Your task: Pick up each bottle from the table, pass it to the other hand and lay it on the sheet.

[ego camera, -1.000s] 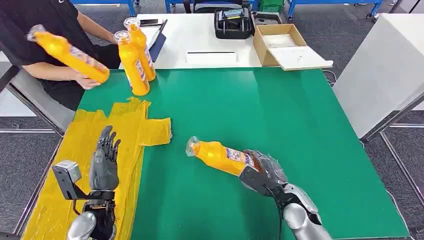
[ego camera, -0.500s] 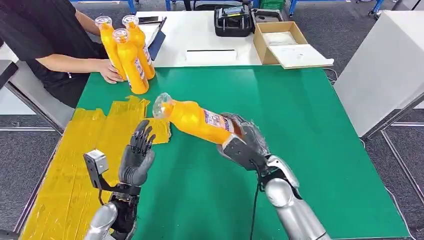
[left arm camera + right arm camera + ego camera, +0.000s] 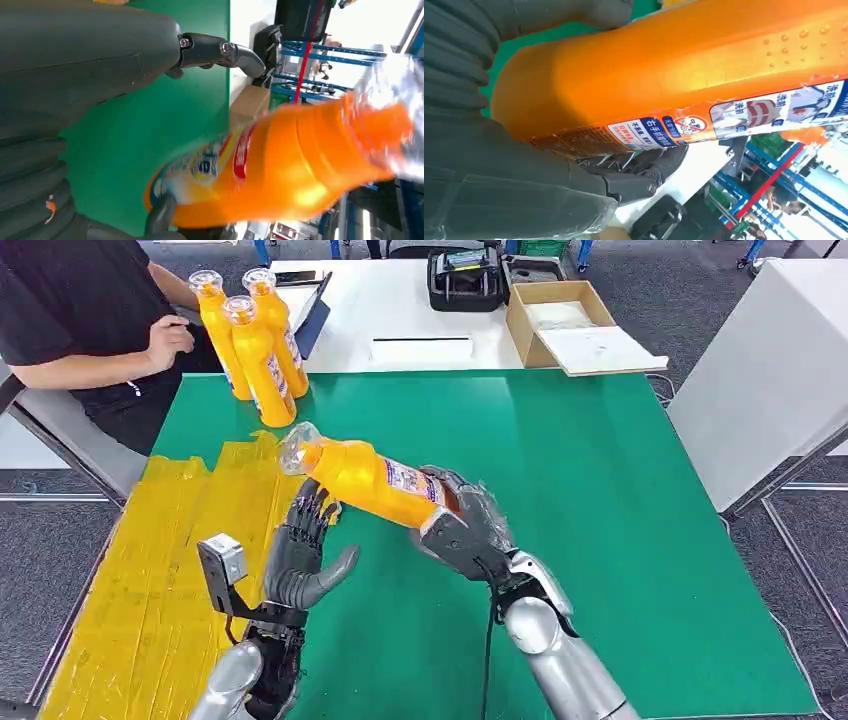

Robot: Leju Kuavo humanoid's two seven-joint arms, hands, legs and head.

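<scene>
Bottle (image 3: pixel 370 480) hangs above the table, gripped at its base by the right hand (image 3: pixel 462 525), neck slanting toward the yellow sheet (image 3: pixel 130 570). Left hand (image 3: pixel 300 558) waits just beneath, fingers spread, seemingly not touching.

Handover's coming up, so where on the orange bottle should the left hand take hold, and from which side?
Grip the bare upper body just below the neck, from underneath. The right hand holds the orange bottle by its base end, cap tilted up toward the open left hand, which waits below that free stretch.
</scene>
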